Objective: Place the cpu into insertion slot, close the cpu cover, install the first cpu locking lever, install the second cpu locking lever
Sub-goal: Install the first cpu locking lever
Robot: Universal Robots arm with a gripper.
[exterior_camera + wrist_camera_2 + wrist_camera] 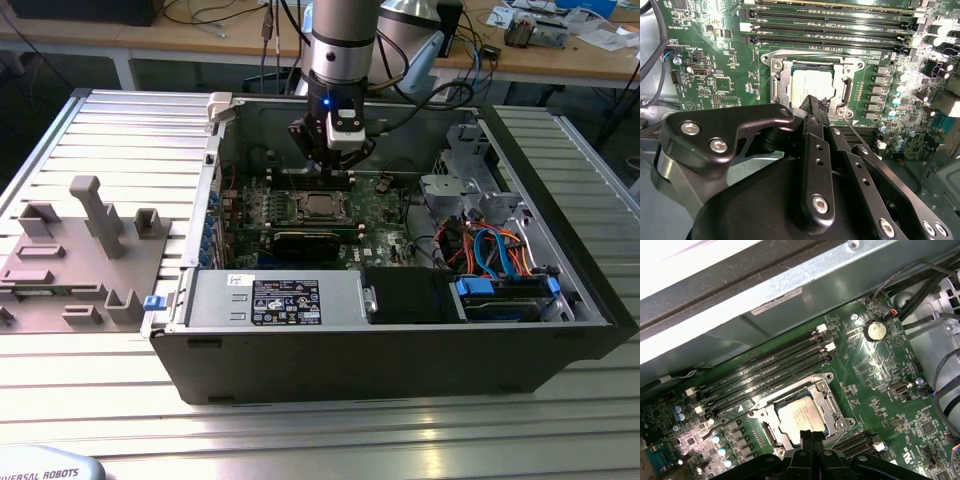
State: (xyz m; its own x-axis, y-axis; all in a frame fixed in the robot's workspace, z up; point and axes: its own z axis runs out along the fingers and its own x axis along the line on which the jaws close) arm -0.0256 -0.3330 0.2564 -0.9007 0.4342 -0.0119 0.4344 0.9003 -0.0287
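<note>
I am seeing the cpu [812, 84] sitting in the insertion slot [771, 60] under the cpu cover [845, 89], my claw [814, 103] hovering closed and empty beside it. I am judging the chip light, rigid and fragile, best held by its edges.

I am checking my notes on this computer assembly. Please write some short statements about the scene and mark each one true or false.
1. The chip lies in its seat on the green board. True.
2. The hand hangs over the grey tray outside the computer. False: it is inside the open case, low over the board and right beside the chip.
3. The metal frame lies flat around the chip. True.
4. All the long slots next to the chip have cards in them. False: in both wrist views these slots are empty.
</note>
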